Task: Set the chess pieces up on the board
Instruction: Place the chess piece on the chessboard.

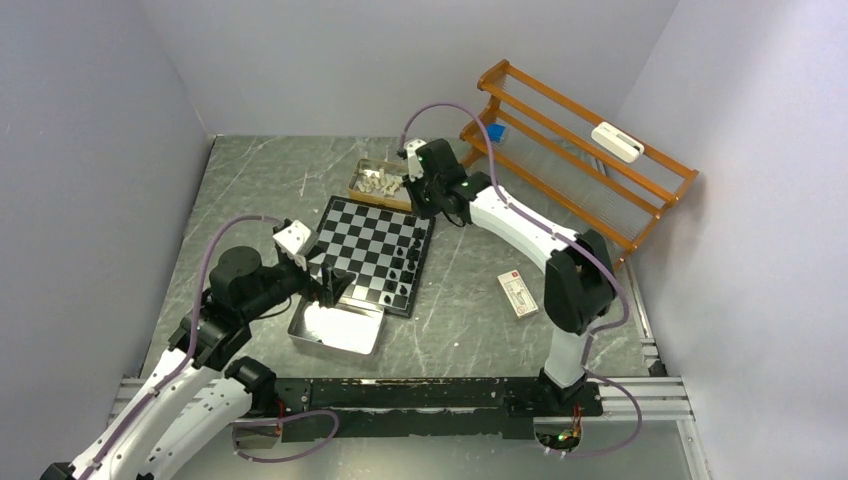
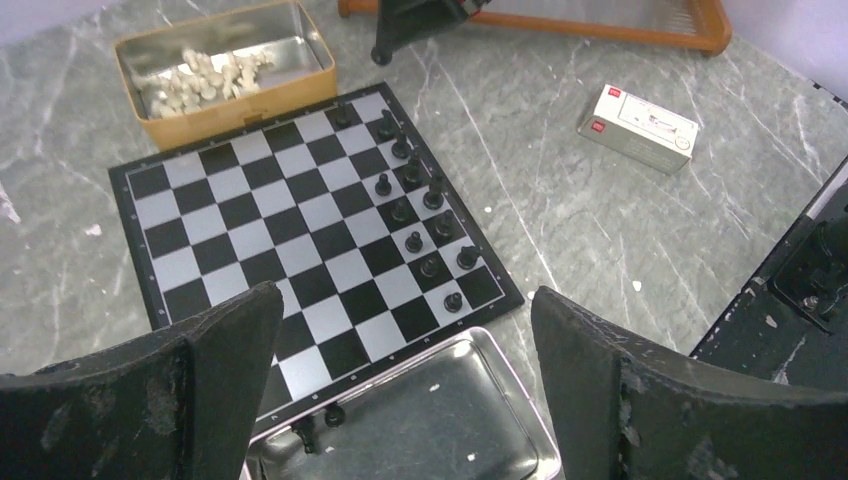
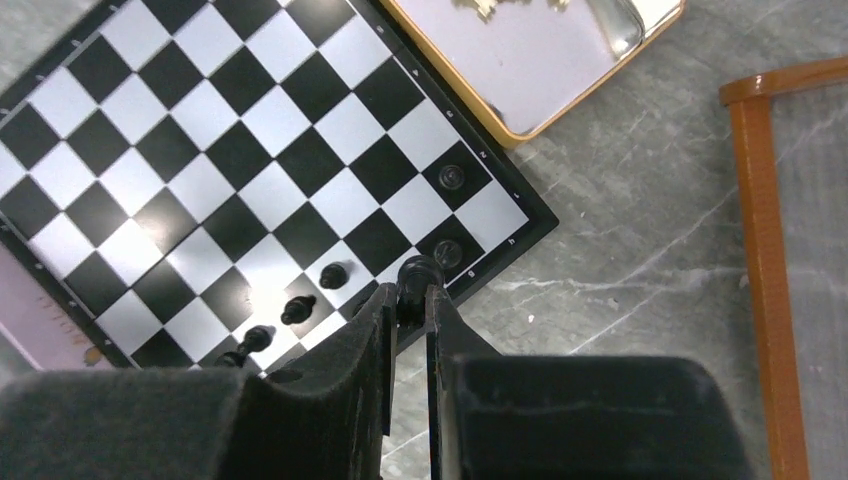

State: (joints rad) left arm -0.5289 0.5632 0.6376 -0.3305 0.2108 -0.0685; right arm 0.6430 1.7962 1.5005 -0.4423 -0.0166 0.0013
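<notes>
Pinches a black chess piece [image 3: 418, 275] tight in the right jaws, right at the chessboard [image 3: 250, 130] edge, beside its corner by the tan tin [image 3: 540, 70]. Holds the left jaws spread wide, empty, above the silver tray [image 2: 440, 420] — apart from the black pieces [image 2: 413, 241] on the board.

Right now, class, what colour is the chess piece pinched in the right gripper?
Black. The chess piece in the right gripper shows best in the right wrist view.
</notes>
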